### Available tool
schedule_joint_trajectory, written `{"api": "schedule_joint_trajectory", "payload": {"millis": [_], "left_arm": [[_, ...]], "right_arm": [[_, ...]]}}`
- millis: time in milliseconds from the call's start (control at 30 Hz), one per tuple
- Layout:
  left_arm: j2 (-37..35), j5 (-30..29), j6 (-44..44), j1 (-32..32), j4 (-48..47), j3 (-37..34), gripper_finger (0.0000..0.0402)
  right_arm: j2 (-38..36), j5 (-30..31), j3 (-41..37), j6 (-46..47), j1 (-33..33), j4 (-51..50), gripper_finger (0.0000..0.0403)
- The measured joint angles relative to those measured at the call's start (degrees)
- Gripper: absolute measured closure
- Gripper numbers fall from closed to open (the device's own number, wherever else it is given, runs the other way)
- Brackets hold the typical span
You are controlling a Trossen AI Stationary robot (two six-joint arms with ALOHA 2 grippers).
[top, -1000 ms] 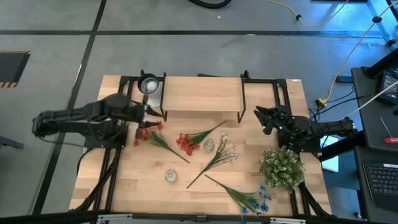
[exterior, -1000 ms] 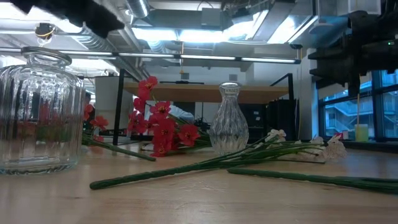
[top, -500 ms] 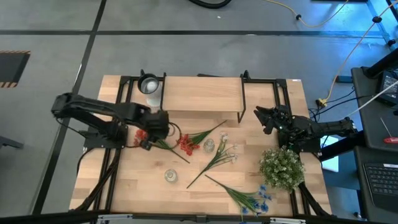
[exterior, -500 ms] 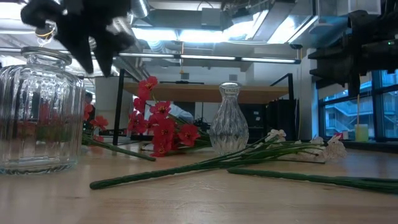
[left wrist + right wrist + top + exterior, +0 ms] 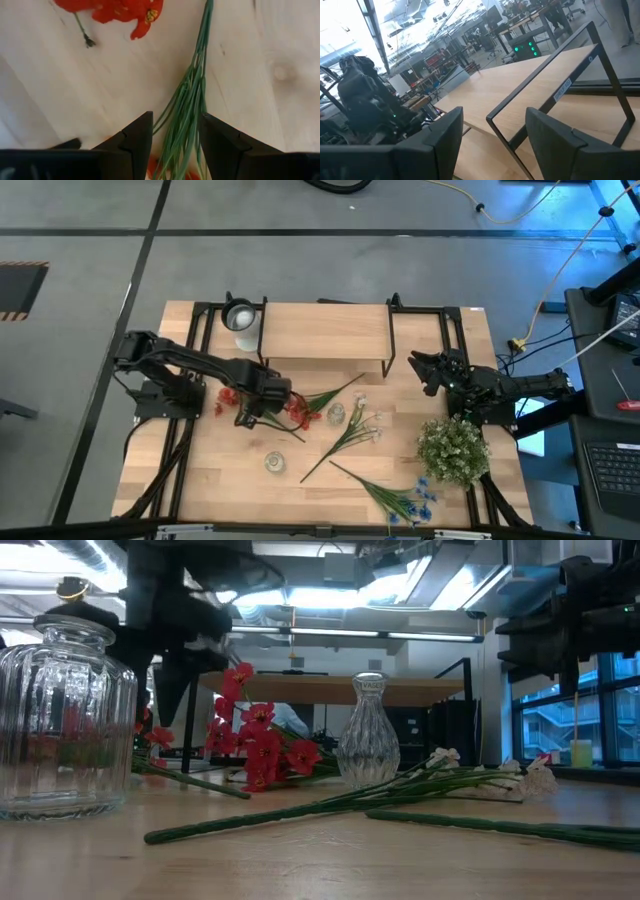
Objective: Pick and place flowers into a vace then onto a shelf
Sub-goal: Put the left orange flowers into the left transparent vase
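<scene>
Left gripper (image 5: 262, 402): low over the counter (image 5: 230, 470), fingers (image 5: 136, 137) spread, the green stem bundle of the red flower spray (image 5: 187, 107) lying between them on the wood, not pinched; red blossoms (image 5: 112, 10) just ahead of the fingertips

Right gripper (image 5: 425, 370): held off near the counter's right edge, fingers (image 5: 440, 135) spread, nothing between them; the shelf (image 5: 530, 82) lies ahead of them

Shelf (image 5: 325, 335): light-wood plank on black legs, well beyond the left fingers

Small fluted vase (image 5: 337, 414): upright, just right of the red blossoms

White flower stem (image 5: 345, 435): flat on the counter, right of the left fingers, beside the small vase

Blue flower stem (image 5: 390, 498): flat near the counter's front edge

Ribbed glass jar (image 5: 274, 463): upright, nearer the front than the left fingers

Bushy green-and-white plant (image 5: 453, 450): just in front of the right arm
</scene>
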Motion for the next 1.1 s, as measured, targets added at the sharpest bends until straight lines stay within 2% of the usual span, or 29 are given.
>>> {"api": "schedule_joint_trajectory", "payload": {"millis": [300,433,767,933,1100], "left_arm": [[5.8,0.2,-0.9,-0.3,0.6,-0.1,0.0250],[8.7,3.3,-0.6,-1.2,0.7,-0.1,0.0250],[15.4,2.2,-4.6,-3.0,1.2,0.2,0.0253],[15.7,0.9,-6.7,-3.3,1.3,0.2,0.0282],[15.6,-1.0,-7.1,-4.0,1.2,0.2,0.0344]], "right_arm": [[0.0,0.0,0.0,-0.1,0.0,0.0,0.0186],[0.0,0.0,0.0,-0.1,0.0,0.0,0.0186],[0.0,0.0,0.0,-0.3,0.0,0.0,0.0186],[0.0,0.0,0.0,-0.3,0.0,0.0,0.0186],[0.0,0.0,0.0,-0.3,0.0,0.0,0.0186]]}}
